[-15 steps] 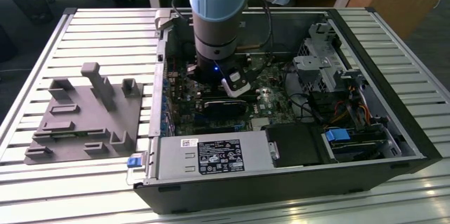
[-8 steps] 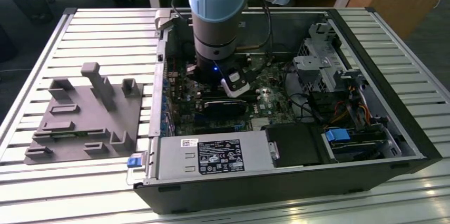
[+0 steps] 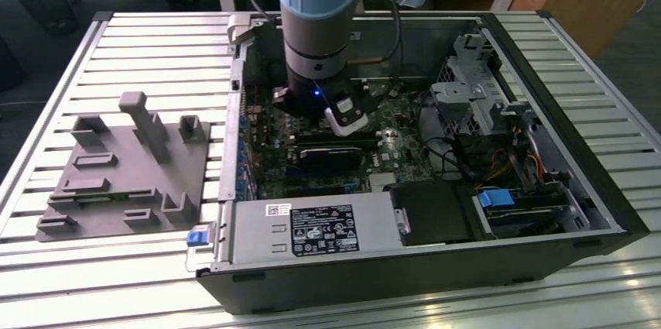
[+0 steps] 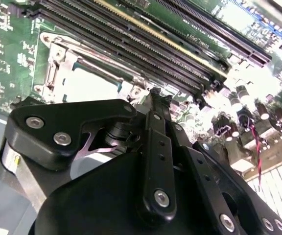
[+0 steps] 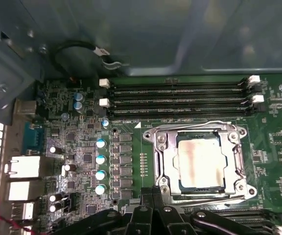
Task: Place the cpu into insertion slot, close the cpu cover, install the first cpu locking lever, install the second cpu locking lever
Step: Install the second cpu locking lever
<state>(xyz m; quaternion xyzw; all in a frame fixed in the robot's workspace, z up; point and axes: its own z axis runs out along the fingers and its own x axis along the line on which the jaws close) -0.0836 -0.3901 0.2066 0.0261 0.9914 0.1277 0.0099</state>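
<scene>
The open computer case [image 3: 434, 190] lay on a slatted table [image 3: 135, 42], with a grey fixture block [image 3: 124, 174] close beside it toward the exterior view's left. The robot arm [image 3: 320, 27] stood upright over the case interior, reaching down to the green motherboard [image 3: 403, 147].

In the first wrist view the motherboard [image 5: 82, 161] carried long black memory slots [image 5: 180, 100] just beside the insertion slot [image 5: 199, 164]. The cpu cover [image 5: 166, 161] lay down flat over the socket, its silvery frame surrounding the central window. The cpu [image 5: 199, 164] sat inside that window, its pale metal face discoloured in patches. A thin wire lever [image 5: 190, 125] ran along the socket edge nearest the memory slots.

The gripper [image 5: 153, 196] was at the frame's lower edge, its black fingers drawn together with no visible gap and nothing seen held between them. From the gripper tip, the cpu lay at about 1 o'clock, near but apart. In the second wrist view the gripper [image 4: 156, 98] showed the same closed posture, and the cpu [image 4: 89, 83] lay at about 10 o'clock from its tip.
</scene>
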